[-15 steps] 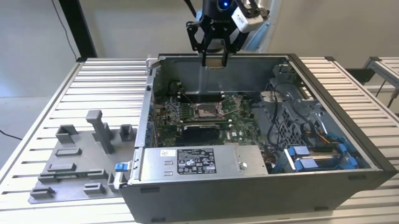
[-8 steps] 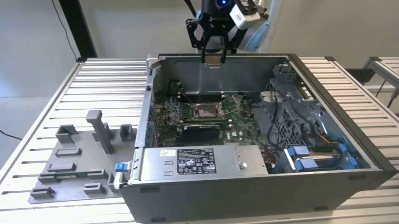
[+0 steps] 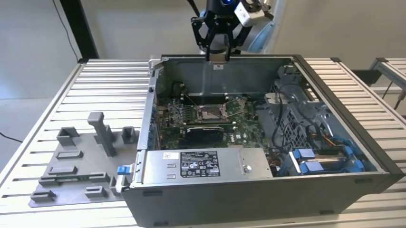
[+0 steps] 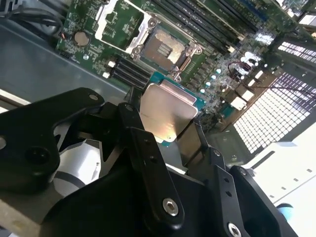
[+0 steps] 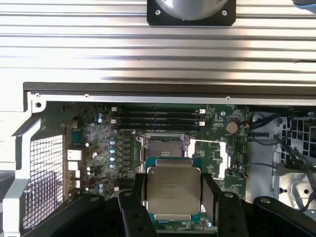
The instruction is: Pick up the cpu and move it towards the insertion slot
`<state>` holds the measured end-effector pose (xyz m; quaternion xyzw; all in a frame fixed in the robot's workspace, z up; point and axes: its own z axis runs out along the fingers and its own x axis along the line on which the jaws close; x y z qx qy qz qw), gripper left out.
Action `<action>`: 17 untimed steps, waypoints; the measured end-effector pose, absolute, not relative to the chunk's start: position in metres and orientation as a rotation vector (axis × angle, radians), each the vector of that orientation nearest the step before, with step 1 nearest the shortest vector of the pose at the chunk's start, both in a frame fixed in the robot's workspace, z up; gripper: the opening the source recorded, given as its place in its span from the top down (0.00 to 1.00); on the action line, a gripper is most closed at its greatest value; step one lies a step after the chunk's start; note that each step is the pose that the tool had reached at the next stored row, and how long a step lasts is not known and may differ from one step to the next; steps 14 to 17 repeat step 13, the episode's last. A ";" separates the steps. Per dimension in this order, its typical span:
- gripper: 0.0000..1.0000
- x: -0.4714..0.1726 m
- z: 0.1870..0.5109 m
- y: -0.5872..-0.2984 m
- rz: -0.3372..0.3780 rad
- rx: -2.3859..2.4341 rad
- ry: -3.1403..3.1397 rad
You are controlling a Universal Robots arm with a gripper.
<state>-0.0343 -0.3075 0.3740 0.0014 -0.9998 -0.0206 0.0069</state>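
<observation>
Black two-finger gripper clasps the thin square silvery-topped cpu by opposite edges, high above the silver-framed insertion slot; judged light, rigid, fragile underneath.

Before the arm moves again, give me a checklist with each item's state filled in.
1. Gripper shut on the cpu: ok, fingers press two opposite edges.
2. Cpu level in the grip: ok in the first wrist view.
3. Insertion slot uncovered, nothing lying in it: ok.
4. Cpu directly above the slot: roughly ok, it hangs high over the slot area.
5. Slot's wire lever fully clear: cannot tell.
</observation>
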 end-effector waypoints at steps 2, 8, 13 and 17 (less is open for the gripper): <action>1.00 -0.034 0.374 -0.308 -0.065 0.004 -3.127; 1.00 -0.034 0.374 -0.307 -0.065 0.004 -3.127; 1.00 -0.034 0.374 -0.307 -0.065 0.004 -3.127; 1.00 -0.034 0.374 -0.307 -0.065 0.004 -3.127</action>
